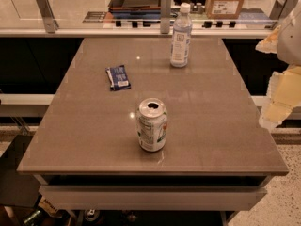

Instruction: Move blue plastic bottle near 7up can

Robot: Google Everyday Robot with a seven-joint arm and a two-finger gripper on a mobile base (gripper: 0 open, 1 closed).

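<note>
Grey-brown laminate tops the table [94, 140], which carries three things, one of each. One blue plastic bottle [181, 36] stands upright near the far edge. One 7up can [152, 125] stands upright at the front centre, well apart from the bottle. One flat dark-blue snack packet [118, 77] lies to their left. None of the labels can be read. The pale gripper [281, 93] hangs off the table's right edge; it is spread wide open.

Pincer [282, 86] blurred at right; cut off by the edge.
</note>
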